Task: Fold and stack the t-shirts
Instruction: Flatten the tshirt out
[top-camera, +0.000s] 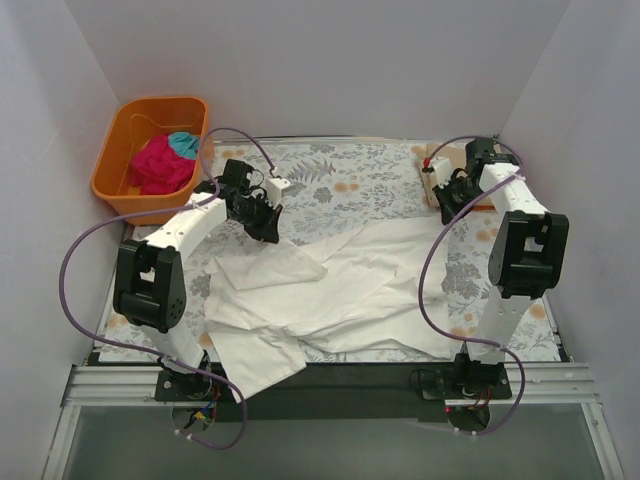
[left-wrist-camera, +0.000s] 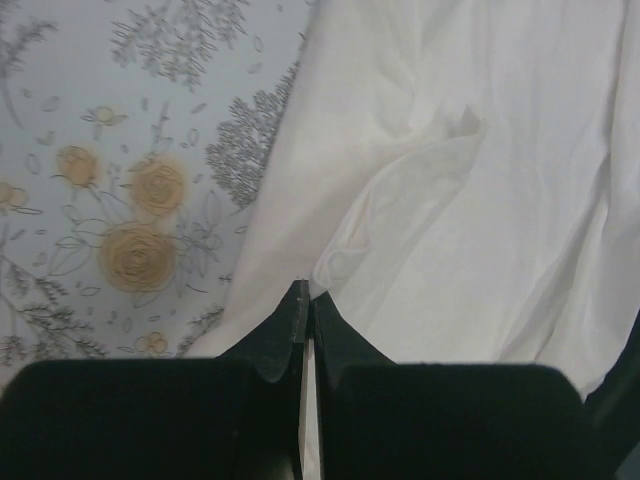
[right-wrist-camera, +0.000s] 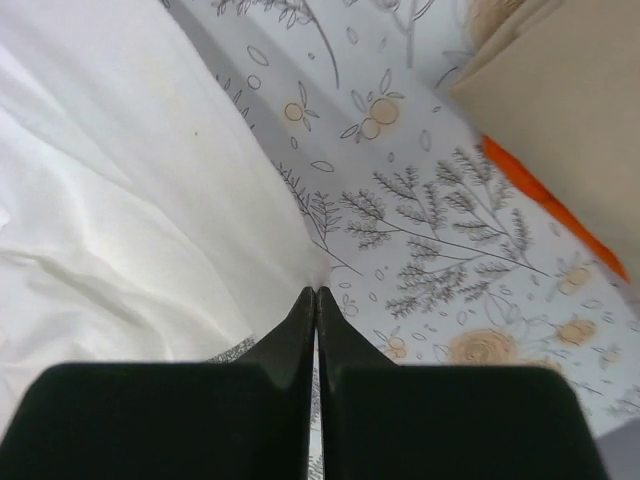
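Note:
A large white t-shirt (top-camera: 345, 285) lies spread and wrinkled across the middle of the table; no black print shows on this side. My left gripper (top-camera: 266, 226) is shut on its far left edge; in the left wrist view (left-wrist-camera: 305, 296) white cloth (left-wrist-camera: 470, 180) runs between the closed fingers. My right gripper (top-camera: 447, 206) is shut on its far right corner, which is pinched at the tips in the right wrist view (right-wrist-camera: 316, 292), where the shirt (right-wrist-camera: 120, 180) spreads to the left. A folded tan shirt (top-camera: 443, 163) lies at the back right. Magenta (top-camera: 160, 165) and teal (top-camera: 184, 144) shirts sit in the tub.
An orange plastic tub (top-camera: 120, 160) stands at the back left corner. The floral table covering (top-camera: 350, 185) shows behind the white shirt. The tan shirt (right-wrist-camera: 560, 110) lies close to my right gripper, with an orange edge under it. White walls close in three sides.

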